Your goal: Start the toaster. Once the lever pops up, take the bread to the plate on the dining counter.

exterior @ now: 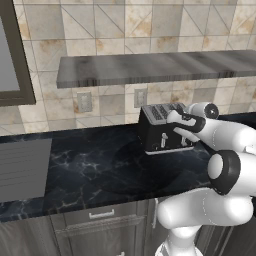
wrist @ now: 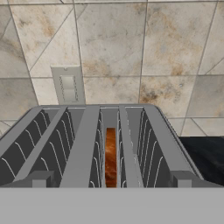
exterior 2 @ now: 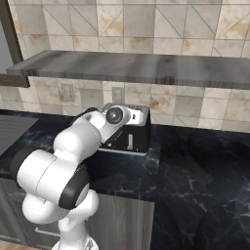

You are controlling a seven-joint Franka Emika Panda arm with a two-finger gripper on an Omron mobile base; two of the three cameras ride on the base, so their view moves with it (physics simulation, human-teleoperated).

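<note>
toaster (exterior 2: 131,132) front half-hidden by arm

bread (wrist: 110,157) in toaster (exterior: 161,131) slot, toaster on countertop (exterior: 90,167) — shelf (exterior: 155,67) above

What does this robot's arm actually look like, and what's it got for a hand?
The arm is made of smooth, rounded glossy white segments joined by dark, nearly black bands at the joints, like thick tubes linked by collars. One joint ends in a round grey cap. No cables or markings show. Its hand is a gripper with two small squared grey finger tips.
</note>
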